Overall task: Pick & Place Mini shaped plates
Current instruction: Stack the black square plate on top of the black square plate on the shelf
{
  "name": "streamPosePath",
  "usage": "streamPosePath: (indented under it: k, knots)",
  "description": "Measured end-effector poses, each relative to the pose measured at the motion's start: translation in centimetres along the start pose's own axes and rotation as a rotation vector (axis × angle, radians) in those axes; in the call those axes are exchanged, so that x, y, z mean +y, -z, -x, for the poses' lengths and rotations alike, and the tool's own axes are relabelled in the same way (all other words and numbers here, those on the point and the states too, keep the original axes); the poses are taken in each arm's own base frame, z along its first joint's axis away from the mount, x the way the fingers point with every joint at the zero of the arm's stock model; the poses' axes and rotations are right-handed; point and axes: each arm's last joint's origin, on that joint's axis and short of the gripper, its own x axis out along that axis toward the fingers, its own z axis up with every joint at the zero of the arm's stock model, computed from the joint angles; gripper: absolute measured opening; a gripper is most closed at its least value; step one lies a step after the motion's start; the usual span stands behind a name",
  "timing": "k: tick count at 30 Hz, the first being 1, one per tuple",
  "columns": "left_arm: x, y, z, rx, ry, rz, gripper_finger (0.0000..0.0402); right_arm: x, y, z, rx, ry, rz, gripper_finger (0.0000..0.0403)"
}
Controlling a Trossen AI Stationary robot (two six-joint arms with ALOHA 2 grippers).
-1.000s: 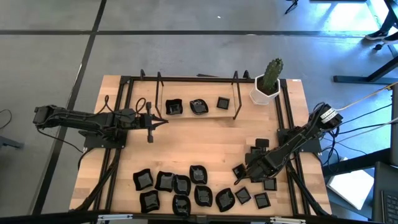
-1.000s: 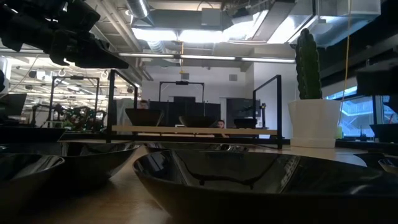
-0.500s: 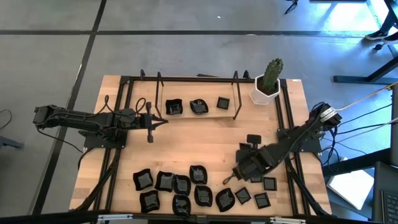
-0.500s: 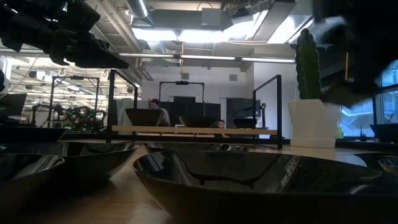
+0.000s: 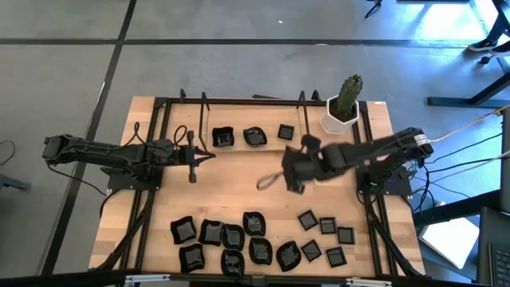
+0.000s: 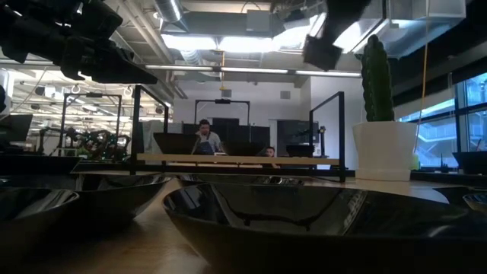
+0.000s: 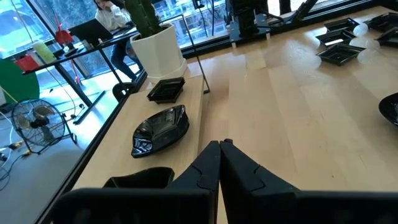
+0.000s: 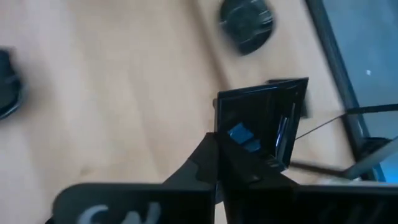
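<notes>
Glossy black plate carried over the table

Black and glossy, a small square plate (image 8: 264,124) sits pinched by one edge between the right gripper (image 8: 216,144) fingers, tilted up on its side. Seen from above, that gripper (image 5: 293,160) hangs over bare wood, below the rack (image 5: 303,127) that bears three plates (image 5: 253,136) and well left of the cactus pot (image 5: 341,115). More plates (image 5: 232,237) lie clustered along the table's near edge, with a few small squares (image 5: 327,227) below and right of the gripper.

My judgement: each plate looks light, rigid and slick, likely brittle if dropped. A rim pinch is the only practical hold; flat squares offer little lip, so the grip can slip or let the plate swing.

Left of the rack, the left gripper (image 7: 219,147) waits, fingers pressed together on nothing.
</notes>
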Motion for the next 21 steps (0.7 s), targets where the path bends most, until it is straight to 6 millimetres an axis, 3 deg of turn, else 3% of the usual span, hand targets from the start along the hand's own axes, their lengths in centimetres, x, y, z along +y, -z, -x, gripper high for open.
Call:
streamPosePath:
  k: [6,12,15,21]
  knots:
    - [0.0,0.0,0.0,0.000,0.000,-0.010,0.0008,-4.2,-2.0,-2.1,0.000,0.028,-0.004,0.0006]
    - [0.0,0.0,0.0,0.000,0.000,-0.001,0.0004,-7.0,-3.5,-3.6,-0.049,-0.018,-0.057,0.0006]
    - [0.0,0.0,0.0,0.000,0.000,0.000,0.0004,-7.7,-3.8,-4.8,-0.032,-0.001,-0.077,0.0006]
    - [0.0,0.0,0.0,0.000,0.000,-0.006,0.0007,-7.8,-3.9,-8.9,0.096,0.034,-0.055,0.0006]
